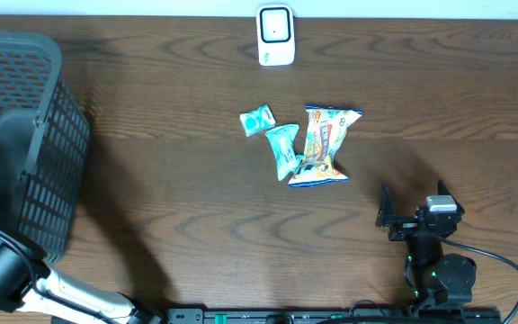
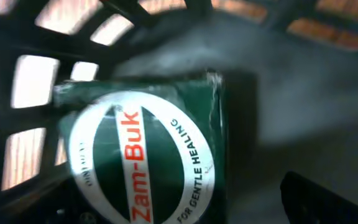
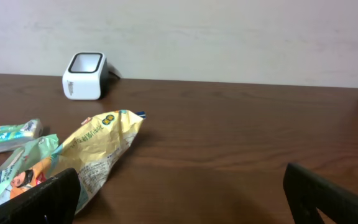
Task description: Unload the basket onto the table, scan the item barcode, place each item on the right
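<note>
While the right gripper (image 1: pixel 412 207) rests wide open and empty near 3 packets (image 1: pixel 325 144), the left gripper (image 2: pixel 173 214) hangs open inside the basket (image 1: pixel 25 135). A green box (image 2: pixel 145 149) lies close ahead between its fingers, label up, ungripped. The scanner (image 1: pixel 275 36) stands well apart, so the left arm is nearer the box.

Scanner (image 1: pixel 275 34) at far edge of table (image 1: pixel 178 180), three packets (image 1: pixel 283 149) before it, basket (image 1: pixel 25 135) far left, a box (image 2: pixel 148 155) seemingly inside.
</note>
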{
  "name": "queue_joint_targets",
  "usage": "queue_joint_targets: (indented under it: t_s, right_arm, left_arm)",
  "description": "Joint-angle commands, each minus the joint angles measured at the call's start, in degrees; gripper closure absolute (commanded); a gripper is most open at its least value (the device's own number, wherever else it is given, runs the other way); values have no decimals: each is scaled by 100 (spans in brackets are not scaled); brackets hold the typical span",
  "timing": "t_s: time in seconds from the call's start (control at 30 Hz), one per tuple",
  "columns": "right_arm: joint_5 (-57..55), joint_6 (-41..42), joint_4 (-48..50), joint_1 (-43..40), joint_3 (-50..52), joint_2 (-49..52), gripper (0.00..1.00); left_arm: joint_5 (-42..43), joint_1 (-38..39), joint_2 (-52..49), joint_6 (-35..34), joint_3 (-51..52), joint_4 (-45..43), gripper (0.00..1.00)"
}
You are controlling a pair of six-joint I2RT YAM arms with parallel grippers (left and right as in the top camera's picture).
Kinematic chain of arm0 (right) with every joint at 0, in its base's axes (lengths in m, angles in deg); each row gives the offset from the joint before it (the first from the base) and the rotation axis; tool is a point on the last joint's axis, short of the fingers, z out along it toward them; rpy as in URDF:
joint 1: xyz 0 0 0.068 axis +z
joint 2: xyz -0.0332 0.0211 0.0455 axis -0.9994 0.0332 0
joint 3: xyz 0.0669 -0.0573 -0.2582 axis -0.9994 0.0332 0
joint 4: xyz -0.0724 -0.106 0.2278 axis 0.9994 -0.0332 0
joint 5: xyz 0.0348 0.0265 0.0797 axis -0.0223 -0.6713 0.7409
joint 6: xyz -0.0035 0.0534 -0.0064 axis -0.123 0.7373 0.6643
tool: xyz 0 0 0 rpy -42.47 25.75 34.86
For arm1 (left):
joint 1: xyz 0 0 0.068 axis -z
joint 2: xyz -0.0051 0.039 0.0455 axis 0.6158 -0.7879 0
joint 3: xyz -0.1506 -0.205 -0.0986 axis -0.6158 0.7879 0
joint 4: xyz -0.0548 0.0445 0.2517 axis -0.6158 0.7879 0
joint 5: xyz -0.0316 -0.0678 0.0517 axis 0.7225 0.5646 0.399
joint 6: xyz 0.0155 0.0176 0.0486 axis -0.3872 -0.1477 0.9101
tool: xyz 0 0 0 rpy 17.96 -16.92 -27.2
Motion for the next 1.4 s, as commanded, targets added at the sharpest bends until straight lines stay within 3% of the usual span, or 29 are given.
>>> queue_joint_targets:
  t_s: [0.0, 0.1, 0.37, 0.6, 1.1, 1.23, 1.37]
  right_arm:
    - [-7, 31, -26, -39, 9, -35, 1]
    - [-7, 31, -26, -39, 9, -35, 1]
    - [-7, 31, -26, -39, 9, -35, 1]
    - [-7, 33, -26, -39, 9, -35, 1]
    - [-7, 31, -26, -39, 9, -35, 1]
    - [-7, 33, -26, -39, 9, -35, 1]
    - [-7, 33, -24, -39, 9, -35, 1]
  left_arm:
    - [267, -46, -210, 326, 57, -44, 2]
    - [313, -44, -210, 404, 55, -50, 16]
    - [1224, 50, -203, 874, 44, -151, 16]
    - [1613, 667, -203, 1360, 44, -155, 16]
    - [192, 1014, 94, 1405, -70, -160, 21]
    - [-463, 1003, 426, 717, -79, -42, 15]
    - [-527, 992, 380, 319, -31, 151, 14]
